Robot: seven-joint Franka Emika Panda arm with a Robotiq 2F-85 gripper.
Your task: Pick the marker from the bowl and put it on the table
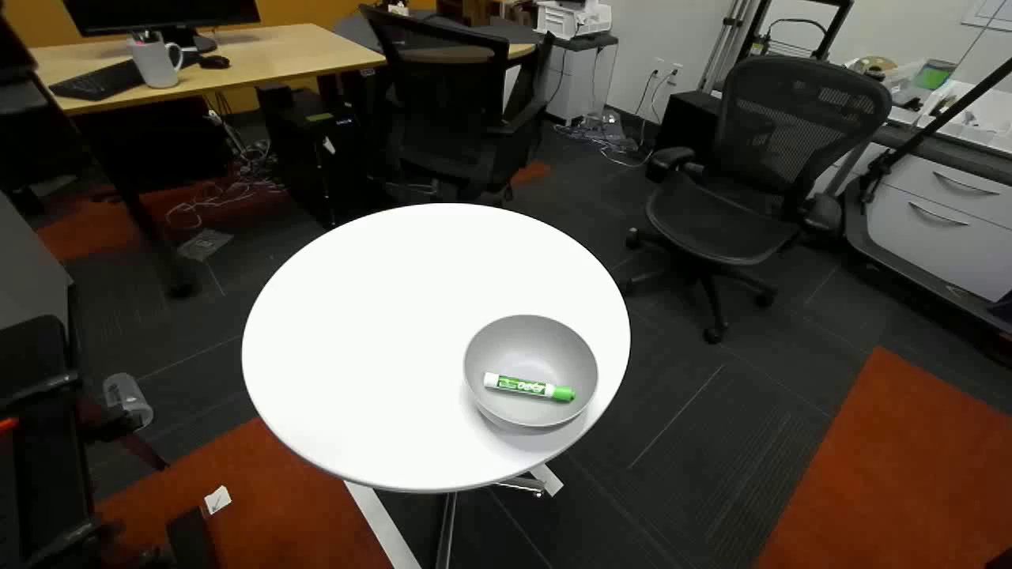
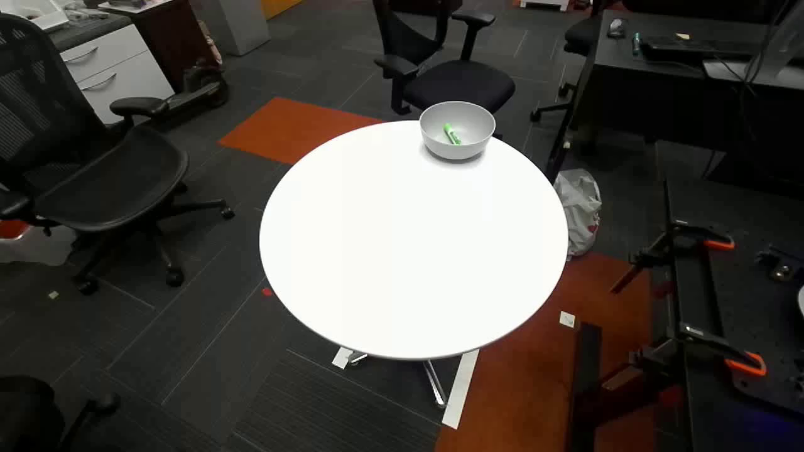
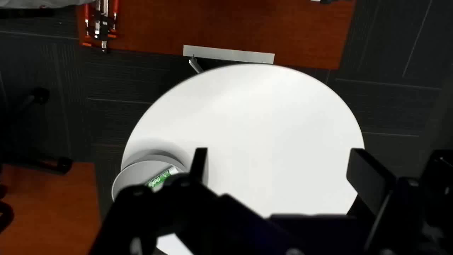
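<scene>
The green marker (image 1: 526, 387) with a white end lies inside the grey bowl (image 1: 530, 333), leaning on its bottom and side. The bowl stands near the edge of the round white table (image 1: 371, 332). In an exterior view the marker (image 2: 451, 134), bowl (image 2: 451, 151) and table (image 2: 408, 251) show too. In the wrist view my gripper (image 3: 278, 153) is open and empty over the table (image 3: 254, 113). The bowl (image 3: 131, 174) and marker (image 3: 158, 180) are at lower left, partly hidden behind the left finger. My gripper is at the upper left edge of one exterior view and out of view in the other.
A mesh office chair (image 1: 751, 182) and a wooden desk (image 1: 277, 59) stand around the table. Another black chair (image 2: 461, 85) is behind the bowl. A black bench edge with orange-tipped clamps (image 2: 716, 342) and a plastic bag (image 2: 578, 210) are beside the table.
</scene>
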